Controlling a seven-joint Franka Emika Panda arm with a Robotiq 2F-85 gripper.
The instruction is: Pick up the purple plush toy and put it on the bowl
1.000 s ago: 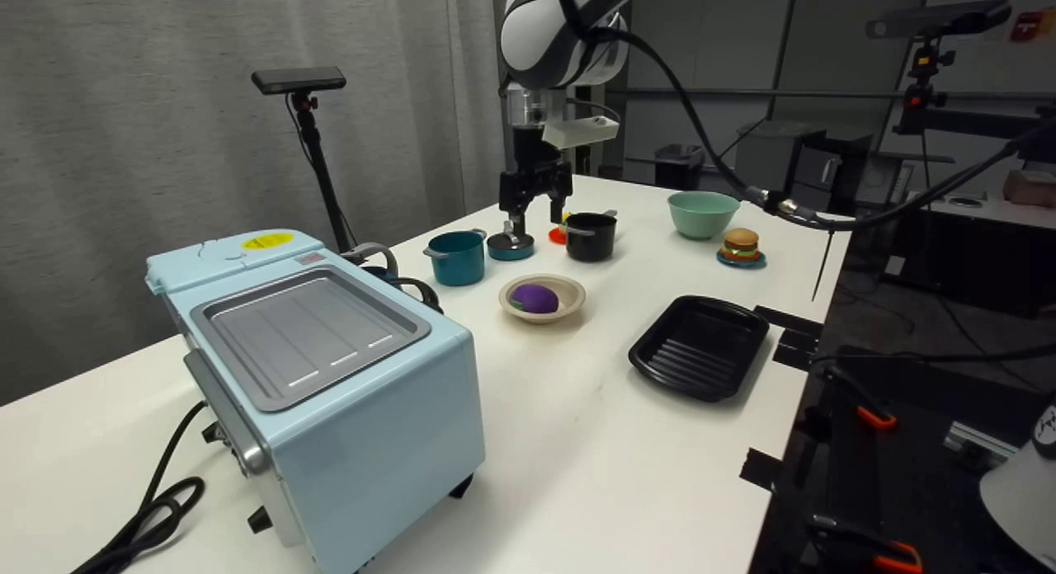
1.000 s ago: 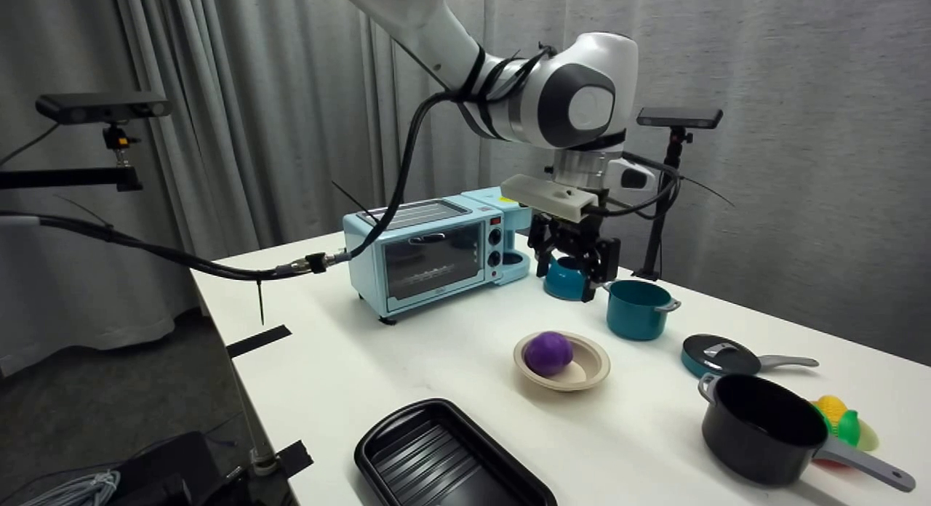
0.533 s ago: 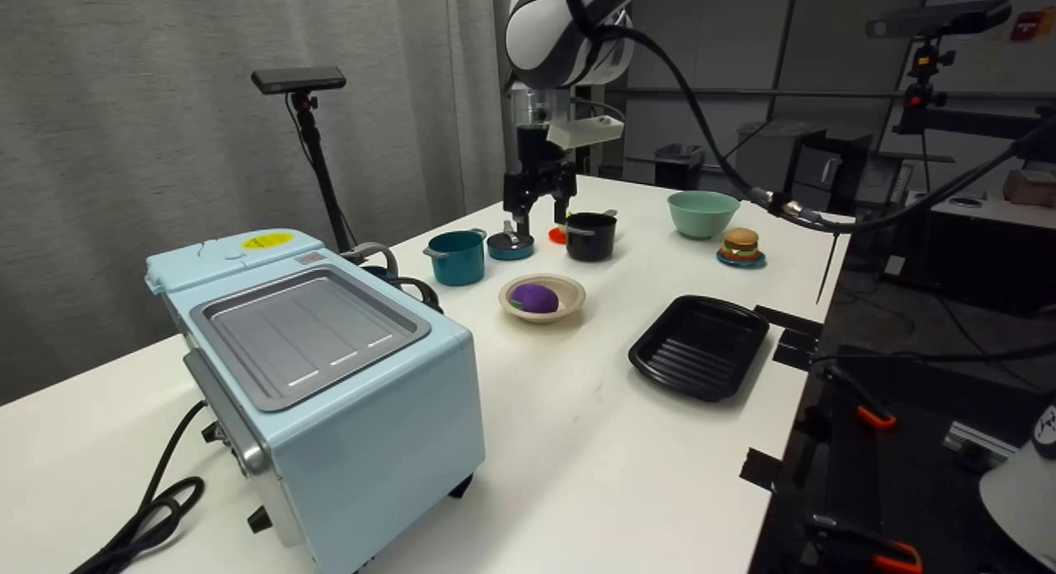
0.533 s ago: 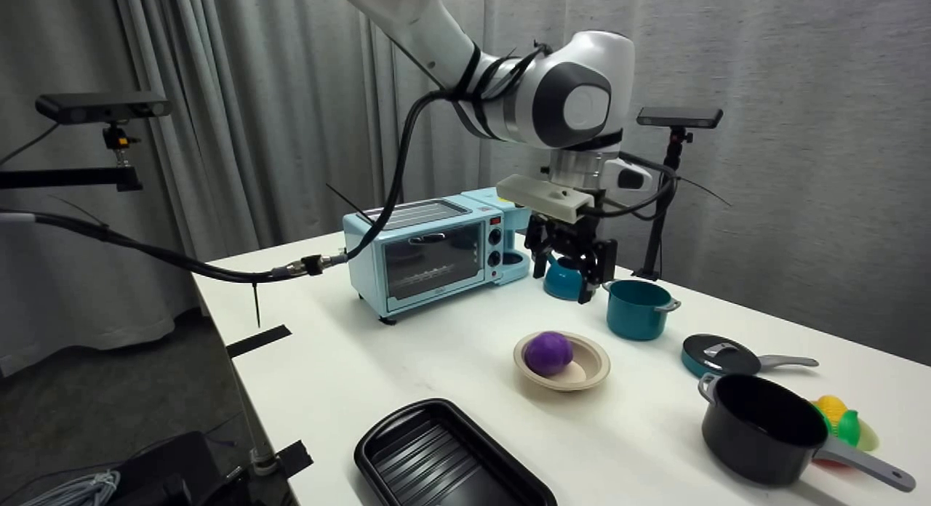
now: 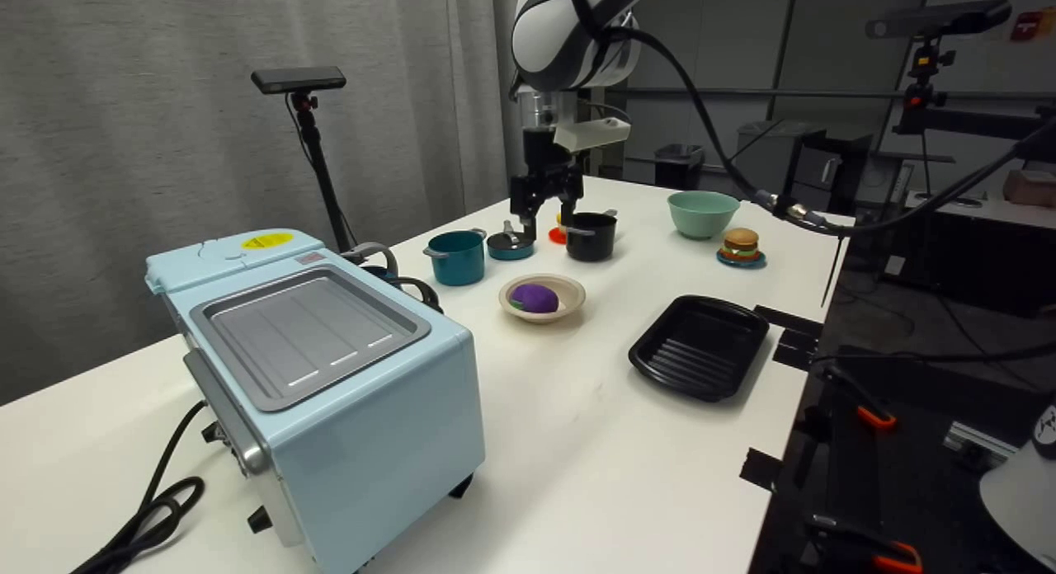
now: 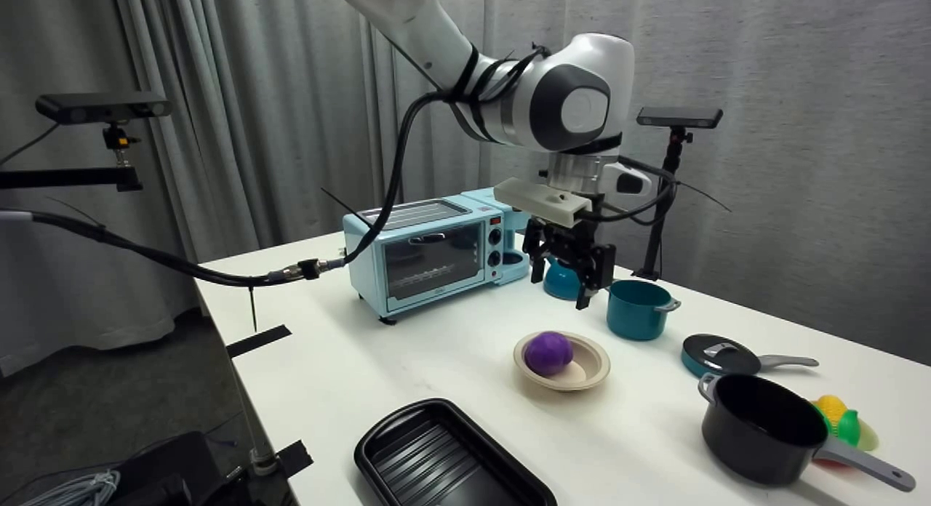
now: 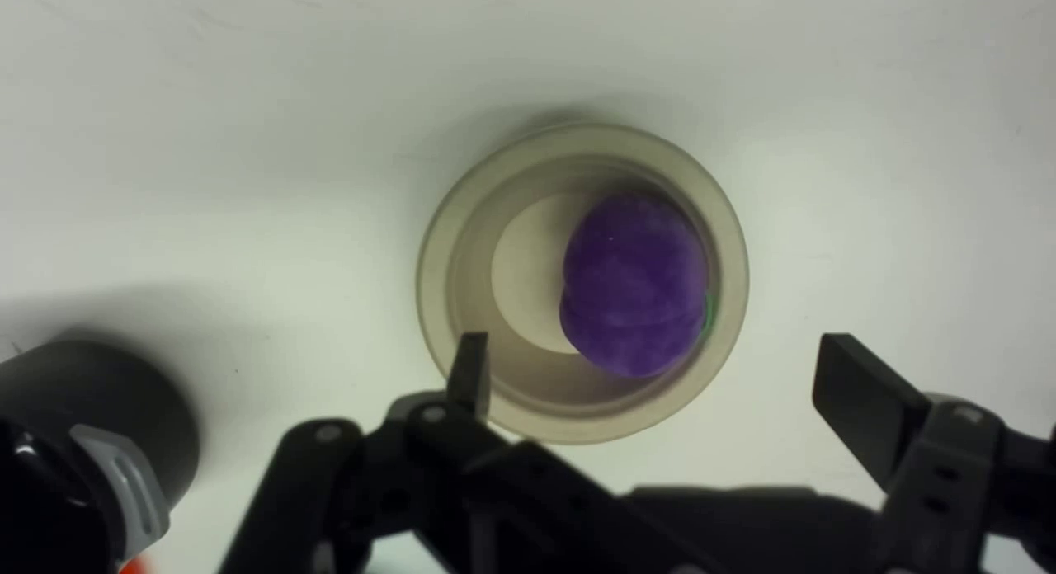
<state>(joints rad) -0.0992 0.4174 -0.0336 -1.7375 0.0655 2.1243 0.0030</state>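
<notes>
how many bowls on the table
2: the cream bowl, with the purple plush toy in it, and the pale green bowl beside the toy burger in an exterior view. Others may be hidden.

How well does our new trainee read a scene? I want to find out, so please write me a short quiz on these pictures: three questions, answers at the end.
1. What colour is the bowl that holds the purple toy?
A) teal
B) beige
C) pale green

2. True or false: the gripper is open.

3. In an exterior view, which food item sits next to the green bowl?

Key: 1: B; 2: true; 3: the burger.
</notes>
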